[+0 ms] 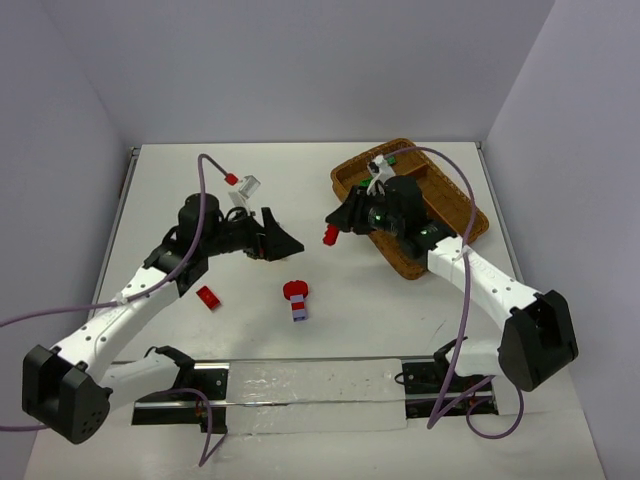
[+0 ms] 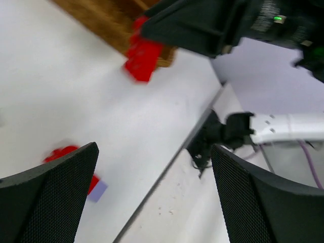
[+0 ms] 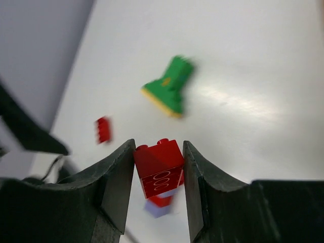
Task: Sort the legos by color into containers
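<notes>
A red lego (image 3: 158,164) hangs above the table, pinched between the fingers of my right gripper (image 3: 158,147); in the top view this red lego (image 1: 328,236) and right gripper (image 1: 333,232) are just left of the brown wicker tray (image 1: 456,194). My left gripper (image 1: 287,244) faces it from the left, wide open and empty, black fingers (image 2: 50,197) far apart. On the table lie a red-on-lilac stack (image 1: 297,300), a flat red lego (image 1: 208,297), and a green lego with a yellow base (image 3: 169,86). Green legos (image 1: 393,157) sit in the tray's far compartment.
A small red cable plug and a clear-white camera sit on my left wrist. Cables loop over both arms. A metal rail (image 1: 310,380) with the arm bases runs along the near edge.
</notes>
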